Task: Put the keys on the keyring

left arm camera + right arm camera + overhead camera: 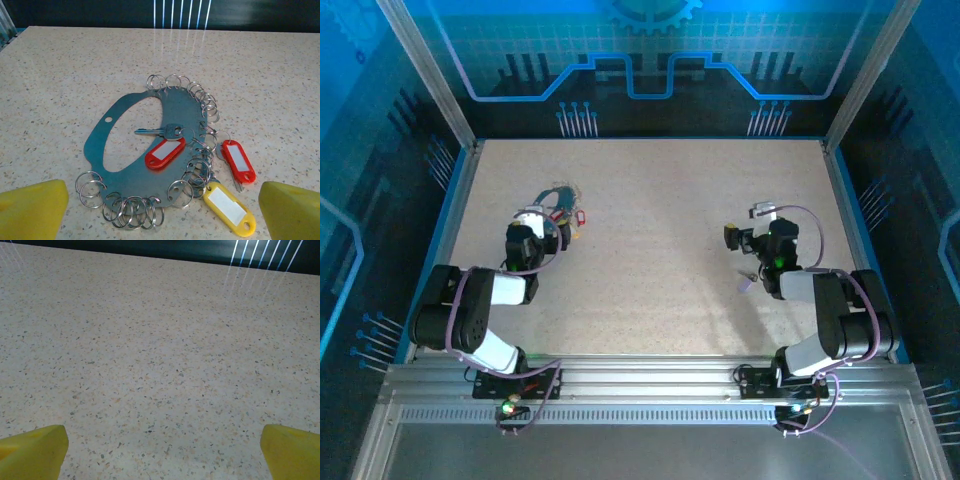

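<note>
Left gripper (161, 210) hung just short of the keyring (95, 145), a flat blue-grey oval metal plate with a big oval cut-out and small steel split rings crowding its rim. Its yellow fingertips (32, 210) were spread wide at both lower corners of the wrist view, nothing between them. The keyring sat centre frame there, left of centre in the top view.

A small silver key with an oblong red plastic tag (165, 151) lay across the plate. A second red-tagged key (239, 161) and a yellow-tagged key (229, 207) lay at its right edge. Each looked linked to a ring; couldn't tell whether those rings were on the plate.

Right gripper (161, 452) was also wide apart and empty, over bare speckled beige tabletop (160, 340). A pale lilac-tagged key (744, 283) lay loose right of centre in the top view, beside the right arm, well apart from the keyring.

My read: early. At least that key was left to pick up and thread.
</note>
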`<state>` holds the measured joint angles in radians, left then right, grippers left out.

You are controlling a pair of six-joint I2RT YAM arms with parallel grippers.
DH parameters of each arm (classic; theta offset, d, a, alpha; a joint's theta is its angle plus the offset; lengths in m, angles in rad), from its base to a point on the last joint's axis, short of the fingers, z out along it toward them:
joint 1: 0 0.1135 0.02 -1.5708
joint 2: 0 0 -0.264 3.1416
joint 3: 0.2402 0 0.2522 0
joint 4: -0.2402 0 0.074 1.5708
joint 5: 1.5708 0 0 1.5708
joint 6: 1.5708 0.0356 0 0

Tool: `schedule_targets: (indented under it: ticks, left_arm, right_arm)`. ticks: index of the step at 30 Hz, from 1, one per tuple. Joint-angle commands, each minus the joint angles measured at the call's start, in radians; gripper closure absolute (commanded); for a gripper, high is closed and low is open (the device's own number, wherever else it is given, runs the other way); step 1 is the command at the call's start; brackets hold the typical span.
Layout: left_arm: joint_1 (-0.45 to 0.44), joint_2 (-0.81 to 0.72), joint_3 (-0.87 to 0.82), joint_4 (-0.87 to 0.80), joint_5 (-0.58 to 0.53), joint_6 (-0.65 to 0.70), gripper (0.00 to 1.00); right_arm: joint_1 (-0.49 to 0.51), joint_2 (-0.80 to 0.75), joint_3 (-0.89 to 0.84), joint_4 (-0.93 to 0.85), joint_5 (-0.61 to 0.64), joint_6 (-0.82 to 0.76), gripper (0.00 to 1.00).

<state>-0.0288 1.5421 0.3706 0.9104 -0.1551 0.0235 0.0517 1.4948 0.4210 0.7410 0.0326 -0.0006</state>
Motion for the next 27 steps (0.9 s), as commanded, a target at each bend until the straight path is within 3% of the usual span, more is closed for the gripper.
schedule_targets:
  ticks: [1, 27]
  left_arm:
    - [0.009, 0.004, 0.014, 0.002, 0.025, -0.023, 0.01]
    - [0.007, 0.000, 0.008, 0.010, 0.010, -0.024, 0.01]
  right_arm:
    - [-0.001, 0.008, 0.019, -0.003, -0.013, -0.011, 0.00]
    - [-0.008, -0.041, 0.009, -0.021, -0.033, -0.013, 0.00]
